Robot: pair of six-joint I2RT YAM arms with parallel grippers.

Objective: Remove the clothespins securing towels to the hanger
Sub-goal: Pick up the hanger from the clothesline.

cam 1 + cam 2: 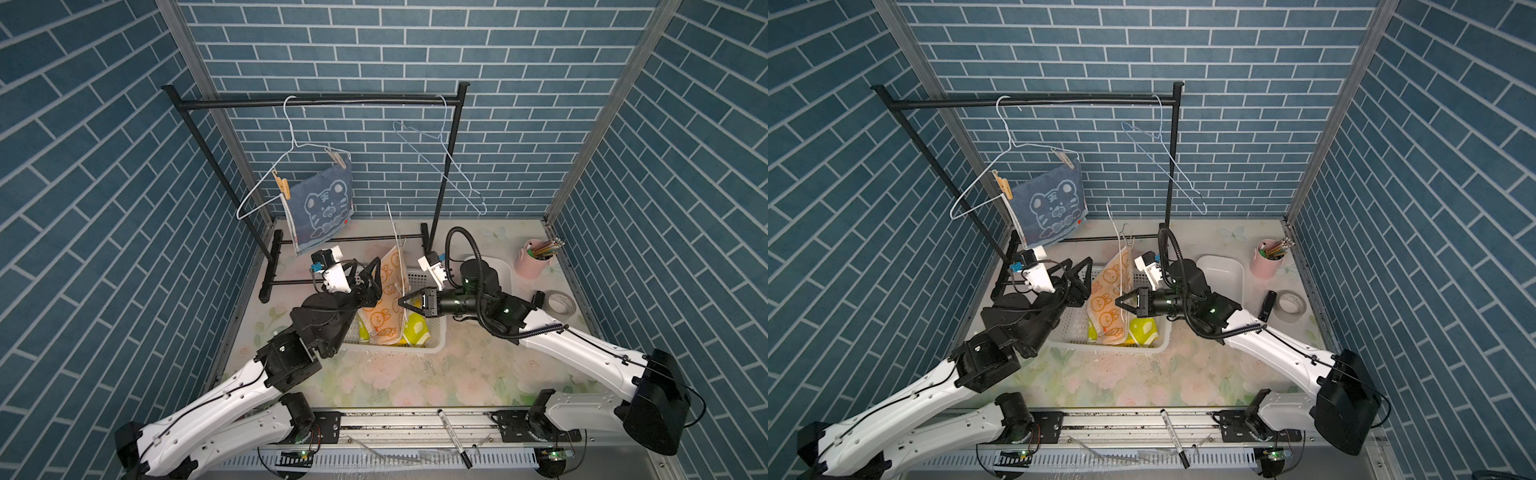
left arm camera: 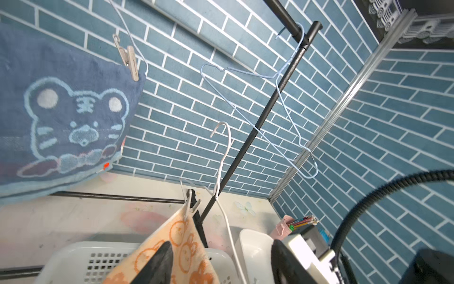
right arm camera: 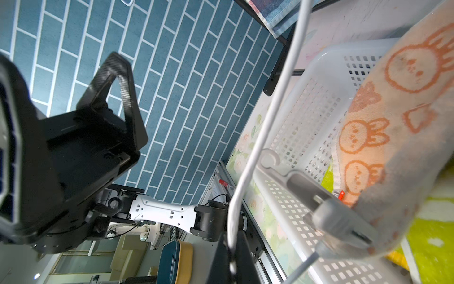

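A denim-blue tiger towel (image 1: 322,208) (image 1: 1050,208) (image 2: 68,118) hangs from a white hanger on the rack, held by two clothespins (image 1: 337,158) (image 1: 281,185) (image 2: 129,60). My right gripper (image 1: 400,301) (image 1: 1117,300) (image 3: 231,246) is shut on the wire of a second white hanger (image 1: 395,232) (image 2: 222,157) (image 3: 270,118) above the basket. An orange bunny towel (image 1: 384,286) (image 2: 186,246) (image 3: 393,123) hangs from that hanger by a grey clothespin (image 2: 190,204) (image 3: 331,214). My left gripper (image 1: 368,266) (image 1: 1079,266) (image 2: 222,242) stands open beside this towel, holding nothing. A yellow-green towel (image 1: 415,330) (image 1: 1144,330) lies in the basket.
The white perforated basket (image 1: 432,345) (image 1: 1158,340) sits mid-table. An empty pale blue hanger (image 1: 449,166) hangs on the black rack (image 1: 316,102). At the right are a white tray (image 1: 498,266), a pink cup of pencils (image 1: 534,262) and a tape roll (image 1: 559,303). A marker (image 1: 453,436) lies on the front rail.
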